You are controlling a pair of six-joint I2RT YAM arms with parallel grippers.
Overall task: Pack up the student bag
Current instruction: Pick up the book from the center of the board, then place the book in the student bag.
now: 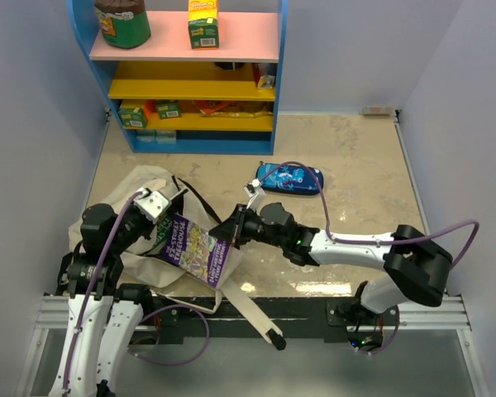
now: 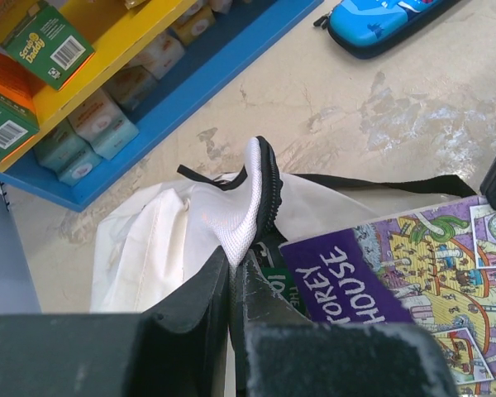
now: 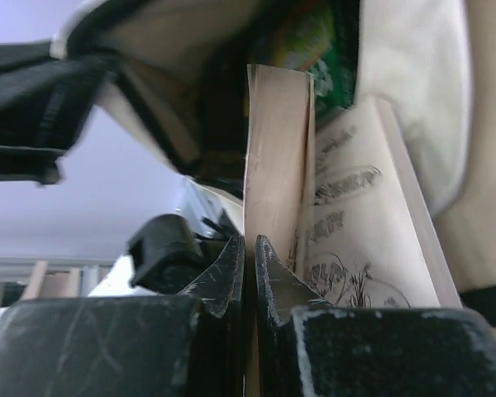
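From above, the bag lies slumped on the table at the near left, just in front of the left arm. The left gripper is clenched on the bag's upper rim and holds it raised. A purple book sits tilted at the bag's opening, its left part over the canvas and its right edge sticking out. The right gripper is clamped on that edge. A strap runs from the bag toward the near edge of the table and ends in a black tip. A blue pencil case lies well apart, farther back, and a shelf with boxes stands at the far side. In the left wrist view, the fingers are pinched together on a fold of white fabric with a black edge, the bag's rim, which stands up between them. The book's cover lies just to the right, the pencil case is at the top right and the shelf at the top left. In the right wrist view, the fingers are squeezed on a thin edge of the book, whose page block rises upright above them into the open bag. A printed page fans out to the right, with cream canvas around it above and to the right.
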